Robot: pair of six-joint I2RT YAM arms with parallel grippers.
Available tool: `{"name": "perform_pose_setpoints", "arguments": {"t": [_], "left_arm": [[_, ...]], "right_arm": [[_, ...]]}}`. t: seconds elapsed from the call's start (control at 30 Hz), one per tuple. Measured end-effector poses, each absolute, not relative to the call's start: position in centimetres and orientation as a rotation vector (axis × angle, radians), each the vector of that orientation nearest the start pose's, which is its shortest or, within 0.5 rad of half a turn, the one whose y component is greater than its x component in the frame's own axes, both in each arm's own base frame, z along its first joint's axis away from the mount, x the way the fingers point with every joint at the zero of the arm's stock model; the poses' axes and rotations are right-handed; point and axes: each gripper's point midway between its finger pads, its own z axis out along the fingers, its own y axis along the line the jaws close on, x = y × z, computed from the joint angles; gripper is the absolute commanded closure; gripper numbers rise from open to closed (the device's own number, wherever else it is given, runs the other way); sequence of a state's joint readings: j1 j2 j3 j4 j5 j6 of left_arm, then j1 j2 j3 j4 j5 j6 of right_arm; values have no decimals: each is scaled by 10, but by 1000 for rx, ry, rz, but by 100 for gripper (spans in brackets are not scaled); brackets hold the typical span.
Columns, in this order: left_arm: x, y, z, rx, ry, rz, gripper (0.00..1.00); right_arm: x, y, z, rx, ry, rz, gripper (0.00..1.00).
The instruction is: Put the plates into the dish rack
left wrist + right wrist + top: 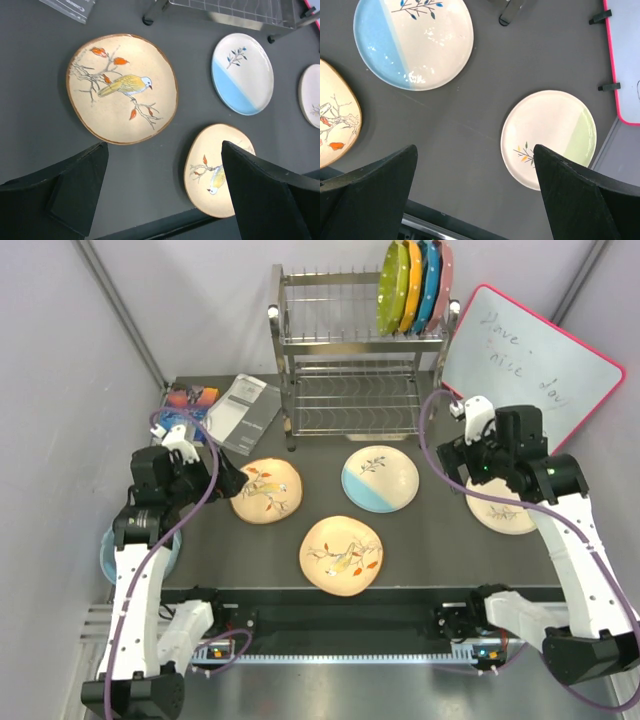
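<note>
Top external: left end effector (225, 480) fingers apart, empty, orange bird plate (266, 490) flat just right of it; right end effector (455, 455) fingers apart, empty, pale plate (497, 513) flat below.
Left wrist: second orange plate (205, 172) partly under right finger (270, 195); half-blue plate (243, 73) ahead, rightward.
Rear of desk (430, 560): dish rack (350, 390) beyond both end effectors, plain colored plates (415, 285) upright in top tier.

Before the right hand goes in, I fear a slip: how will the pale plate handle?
The pale plate looks glazed, so probably stiff, slippery, breakable. It lies flat on the table, so pushed it would likely slide, not roll; its rim may be hard to catch.
</note>
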State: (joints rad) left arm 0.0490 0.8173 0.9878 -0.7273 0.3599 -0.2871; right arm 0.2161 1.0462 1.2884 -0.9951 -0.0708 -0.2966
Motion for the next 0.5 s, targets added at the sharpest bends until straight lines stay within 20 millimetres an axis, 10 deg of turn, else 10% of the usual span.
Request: {"name": "perform_pose_setpoints", "arguments": {"t": [0.17, 0.5], "left_arm": [[237, -77, 232, -167, 2171, -657, 9], [183, -108, 107, -478, 2485, -949, 11]], "right_arm": [[252, 66, 262, -657, 2204, 106, 0], [224, 137, 223, -626, 2199, 667, 0]]}}
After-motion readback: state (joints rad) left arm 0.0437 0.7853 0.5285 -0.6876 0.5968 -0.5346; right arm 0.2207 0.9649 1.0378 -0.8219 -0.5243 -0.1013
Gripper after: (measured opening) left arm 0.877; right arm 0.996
